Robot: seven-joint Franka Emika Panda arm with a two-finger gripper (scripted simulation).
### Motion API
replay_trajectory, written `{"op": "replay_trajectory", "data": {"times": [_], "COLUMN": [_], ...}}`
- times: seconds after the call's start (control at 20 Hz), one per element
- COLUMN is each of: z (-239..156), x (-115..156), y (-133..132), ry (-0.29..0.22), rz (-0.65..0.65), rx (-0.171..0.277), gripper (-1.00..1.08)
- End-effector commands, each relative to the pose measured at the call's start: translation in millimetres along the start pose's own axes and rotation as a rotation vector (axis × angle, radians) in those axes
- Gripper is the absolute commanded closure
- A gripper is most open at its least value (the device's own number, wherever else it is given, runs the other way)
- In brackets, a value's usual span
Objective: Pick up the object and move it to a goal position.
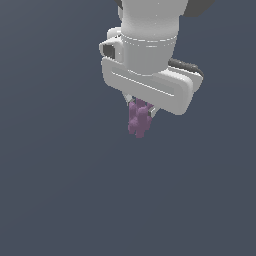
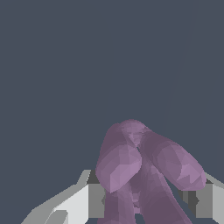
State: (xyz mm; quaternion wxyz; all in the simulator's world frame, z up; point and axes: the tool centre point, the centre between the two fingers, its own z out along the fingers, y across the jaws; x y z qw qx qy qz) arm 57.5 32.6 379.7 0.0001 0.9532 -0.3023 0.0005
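The jaws are closed on the purple lumpy cluster (image 1: 138,119) between them, gripping its upper lobes; it looks light and rigid, but its rounded blobs could slip.

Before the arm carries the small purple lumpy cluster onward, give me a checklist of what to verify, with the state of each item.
1. The small purple lumpy cluster of matte rounded blobs sits between the fingers of the white robot gripper: ok, both views show it there.
2. Fingers closed on the cluster from both sides: ok; in the wrist view a grey finger flanks it on each side.
3. Grip depth: cannot tell; most of the cluster hangs below the fingertips in the exterior view.
4. Cluster lifted off any surface: cannot tell; the flat grey background shows no shadow or contact.
5. Goal position located: not ok; no marker shows in either view.
6. Path free of obstacles: ok, as far as these views show.
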Motion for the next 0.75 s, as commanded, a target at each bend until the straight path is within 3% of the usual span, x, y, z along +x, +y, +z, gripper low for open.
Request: {"op": "replay_trajectory", "data": {"times": [0.0,0.7], "z": [-10,-31], "x": [4,12], "y": [-3,-11], "ry": [0.0,-0.001], "rz": [0.0,0.0], "rx": [0.0,0.0], "gripper": [1.08,1.08]}}
